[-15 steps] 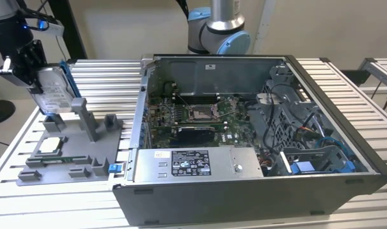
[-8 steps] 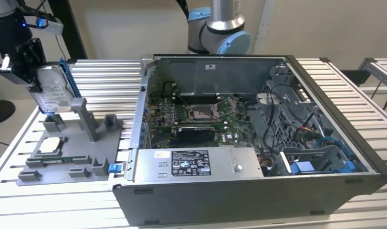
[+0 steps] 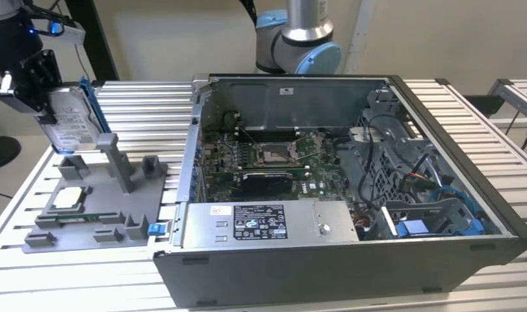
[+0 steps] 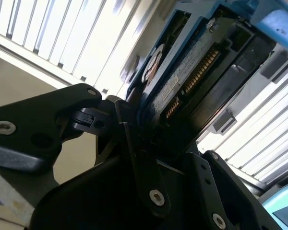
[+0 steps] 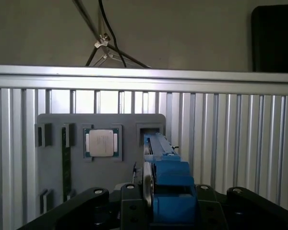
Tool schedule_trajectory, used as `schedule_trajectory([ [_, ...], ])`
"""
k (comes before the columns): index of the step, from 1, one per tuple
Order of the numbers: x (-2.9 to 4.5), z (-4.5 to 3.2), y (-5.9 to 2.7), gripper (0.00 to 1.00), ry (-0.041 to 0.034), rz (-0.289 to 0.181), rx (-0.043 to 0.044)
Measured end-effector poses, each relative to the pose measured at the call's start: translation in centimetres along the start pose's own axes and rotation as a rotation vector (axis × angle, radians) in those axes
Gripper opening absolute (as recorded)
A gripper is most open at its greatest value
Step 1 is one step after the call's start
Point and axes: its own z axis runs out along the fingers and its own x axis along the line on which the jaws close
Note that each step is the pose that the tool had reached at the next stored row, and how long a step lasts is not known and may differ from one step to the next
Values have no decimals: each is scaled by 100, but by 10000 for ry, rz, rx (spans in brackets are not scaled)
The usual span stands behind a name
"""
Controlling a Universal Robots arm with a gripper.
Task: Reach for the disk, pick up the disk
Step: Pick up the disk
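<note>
Soft, even indoor light fills the exterior view: the ribbed table (image 3: 141, 97) below the gripper (image 3: 47, 112) gleams pale, while the computer case (image 3: 333, 273) off to its side falls into shadow within. In the second wrist view the black fingers (image 4: 134, 143) sit dark and blurred against the lens, and slats beyond the disk (image 4: 192, 72) burn out to white glare. In the first wrist view the disk's blue rail is soft, the grey fixture (image 5: 53, 172) beneath the gripper crisp, and the wall (image 5: 182, 33) beyond dim.

Robotics laboratory: an opened computer case (image 3: 333, 276) and grey parts fixture (image 3: 115, 224) rest on a slatted aluminium surface (image 3: 73, 286) beside a robot arm (image 3: 298, 39).
</note>
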Motion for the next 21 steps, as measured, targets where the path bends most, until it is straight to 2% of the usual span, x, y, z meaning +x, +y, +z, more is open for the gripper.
schedule_trajectory([
  [13,-10,-195,9,0,-37,-1,0],
  [21,-18,-345,13,0,-40,0,1],
])
